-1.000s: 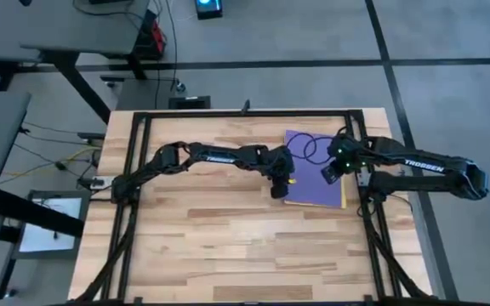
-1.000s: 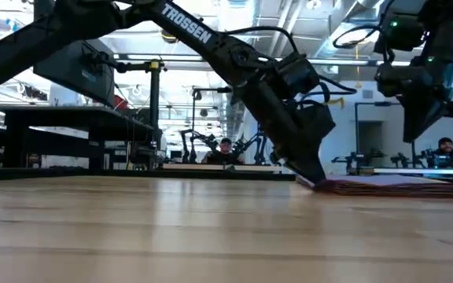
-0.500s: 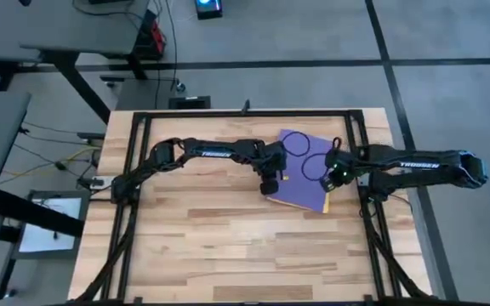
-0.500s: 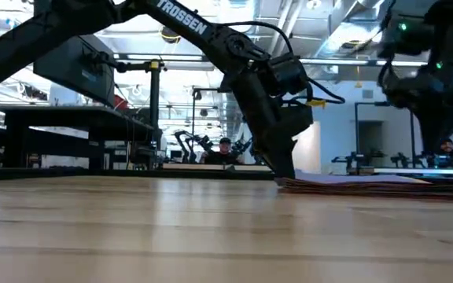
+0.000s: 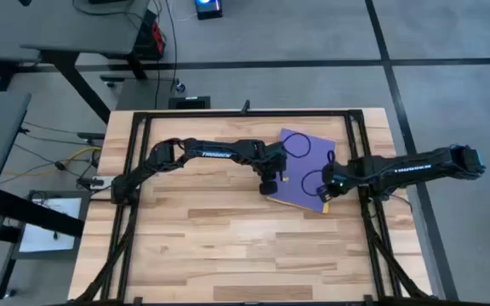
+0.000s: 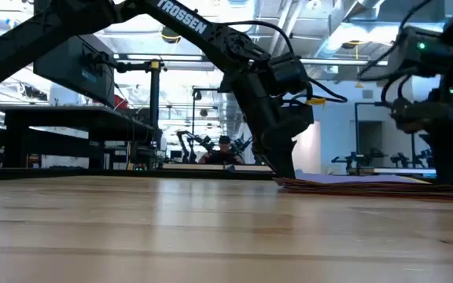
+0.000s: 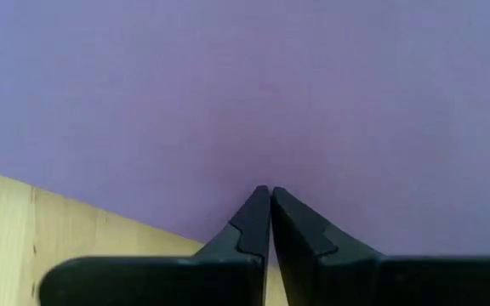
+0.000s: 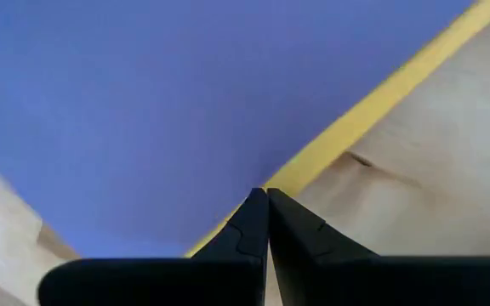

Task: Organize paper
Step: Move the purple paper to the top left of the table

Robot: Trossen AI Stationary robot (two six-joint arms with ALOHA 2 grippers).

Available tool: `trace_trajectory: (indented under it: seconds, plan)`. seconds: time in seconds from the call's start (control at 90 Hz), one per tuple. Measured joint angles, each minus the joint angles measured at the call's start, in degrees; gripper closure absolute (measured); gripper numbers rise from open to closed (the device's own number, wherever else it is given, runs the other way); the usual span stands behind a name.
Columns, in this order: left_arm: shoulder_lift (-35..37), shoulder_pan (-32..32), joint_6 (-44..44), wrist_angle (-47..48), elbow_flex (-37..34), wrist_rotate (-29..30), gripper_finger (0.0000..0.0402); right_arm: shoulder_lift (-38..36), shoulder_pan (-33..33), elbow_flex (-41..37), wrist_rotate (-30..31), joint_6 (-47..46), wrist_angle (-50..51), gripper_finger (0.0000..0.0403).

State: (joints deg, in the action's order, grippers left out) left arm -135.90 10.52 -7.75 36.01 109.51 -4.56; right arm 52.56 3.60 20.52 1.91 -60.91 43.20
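Note:
A stack of paper [image 5: 303,166] lies flat on the wooden table, right of centre, purple sheet on top and a yellow edge [image 5: 324,206] showing at its near right corner; it sits askew to the table's edges. In the low view the stack [image 6: 360,182] is a thin layer on the wood. My left gripper [image 5: 270,185] is shut, tips down on the stack's near left corner. My right gripper [image 5: 325,190] is shut, tips down at the near right corner. My left gripper presses its shut fingertips [image 7: 262,204] down on the purple top sheet [image 7: 253,161], close to the stack's near left edge. It slants down from the table's left. The stack lies flat on the wood. My right gripper sets its shut fingertips [image 8: 260,208] on the yellow strip [image 8: 313,157] beside the purple sheet's edge, near the stack's near right corner, coming down from the right.
Black frame rails [image 5: 228,113] run round the table's top. Arm cables loop [image 5: 296,146] over the stack's far part. Bare wood [image 5: 228,246] fills the near half and the left. In the low view a person [image 6: 225,148] sits far behind the table.
My left gripper has gone toward the table's left and far edges, dragging the stack: its near end has swung left while the far end has about stayed, so it now lies askew. My right gripper has come down and toward the near edge onto the stack's near right corner.

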Motion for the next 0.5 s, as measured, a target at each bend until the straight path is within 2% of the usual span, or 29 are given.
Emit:
trace_trajectory:
  seconds: [0.2,0.322,0.5]
  plan:
    - [0.02,-0.02,0.33,0.7,0.0,-0.06,0.0402,-0.15,-0.18,-2.01,0.34,-1.06,-2.16,0.0403]
    - [0.07,0.18,5.18,2.27,0.04,-0.09,0.0402,-0.15,-0.2,-2.1,1.4,-2.99,-2.48,0.0403]
    - [0.48,0.39,8.68,11.2,0.26,2.48,0.0402,-0.13,-0.2,-2.17,1.76,-5.15,-2.03,0.0403]
